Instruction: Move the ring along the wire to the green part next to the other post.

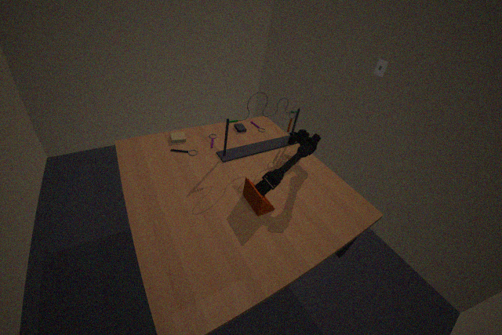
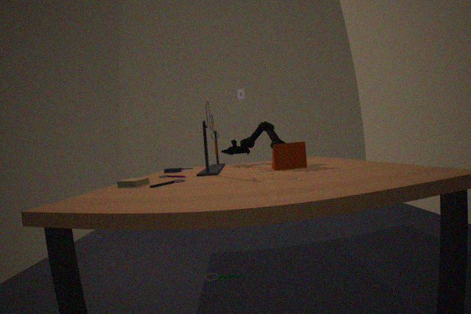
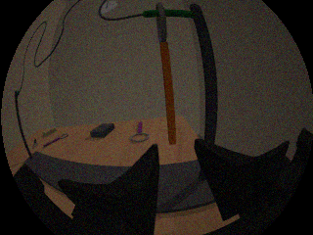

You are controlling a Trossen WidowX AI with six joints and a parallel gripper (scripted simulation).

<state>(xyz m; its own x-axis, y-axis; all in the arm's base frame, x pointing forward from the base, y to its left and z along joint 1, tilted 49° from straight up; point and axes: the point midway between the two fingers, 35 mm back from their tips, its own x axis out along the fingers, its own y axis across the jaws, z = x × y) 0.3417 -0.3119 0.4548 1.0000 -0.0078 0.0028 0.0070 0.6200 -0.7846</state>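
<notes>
The orange handle [image 1: 289, 125] [image 2: 215, 147] [image 3: 168, 93] hangs down from its grey ring [image 3: 161, 24], seen nearly edge-on in the wrist view on the green part [image 3: 180, 14] next to the near post [image 3: 210, 88] [image 1: 296, 122]. My gripper [image 1: 290, 139] [image 2: 222, 151] [image 3: 176, 147] is part-way open and empty. In the exterior view its tips are short of the handle, around the height of its lower part. In the wrist view the handle's lower end shows between and just above the fingertips. The other green part [image 1: 233, 121] is at the other post [image 1: 226, 138] [image 2: 205, 147].
The thin grey wire [image 1: 248, 100] loops high between the posts. The dark base [image 1: 255, 147] [image 2: 210, 170] lies beneath. Behind it are a dark box [image 1: 240, 127] and a purple-handled ring tool [image 1: 255, 125]. A pale block [image 1: 177, 136] and a black-handled tool [image 1: 179, 151] lie to the left.
</notes>
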